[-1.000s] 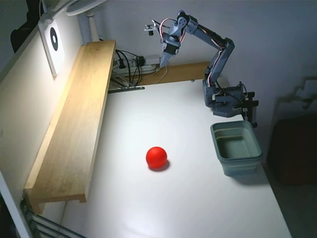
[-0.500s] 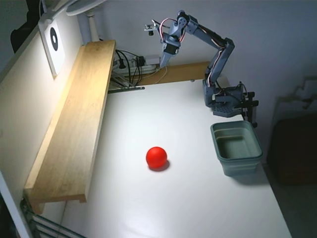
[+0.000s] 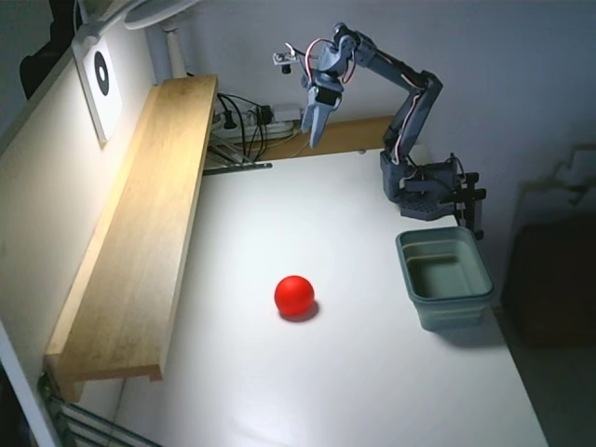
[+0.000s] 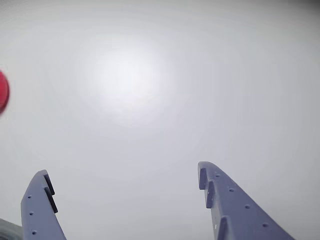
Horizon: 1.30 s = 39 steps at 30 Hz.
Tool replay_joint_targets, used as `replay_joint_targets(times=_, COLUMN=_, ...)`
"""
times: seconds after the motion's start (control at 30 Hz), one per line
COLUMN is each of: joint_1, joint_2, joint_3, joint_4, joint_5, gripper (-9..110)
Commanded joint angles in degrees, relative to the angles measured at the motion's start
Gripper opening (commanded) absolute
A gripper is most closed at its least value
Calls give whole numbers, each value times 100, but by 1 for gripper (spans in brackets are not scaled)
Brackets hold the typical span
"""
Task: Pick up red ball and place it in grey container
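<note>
Red ball [image 3: 294,294] sitting on white table [image 3: 307,391], near centre in fixed view: small, smooth, plain bright red (soft shadow at its 4 o'clock). Grey container [image 3: 444,276] standing at ball's 3 o'clock, well apart, near table edge, mouth up. Wooden shelf [image 3: 140,223] running along wall at ball's 9 o'clock; cables [image 3: 247,126] lying at 12. Gripper [image 3: 314,142] hanging high at ball's 12 o'clock, far off, pointing down. In wrist view fingers [image 4: 230,205] spreading wide, holding nothing; ball [image 4: 3,92] peeking in at 9 o'clock edge.
</note>
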Motion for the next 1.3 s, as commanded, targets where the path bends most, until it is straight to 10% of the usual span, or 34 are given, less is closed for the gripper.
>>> replay_joint_targets(times=0.0, joint_1=-573, joint_2=164, joint_3=69, joint_4=33, joint_5=26, gripper=38)
replay_joint_targets(times=0.4, joint_1=-2537, joint_2=164, joint_3=69, joint_4=33, joint_5=26, gripper=38)
replay_joint_targets(times=1.27, joint_1=-2588, joint_2=-3094, joint_3=-2240, joint_4=-567, joint_5=26, gripper=38)
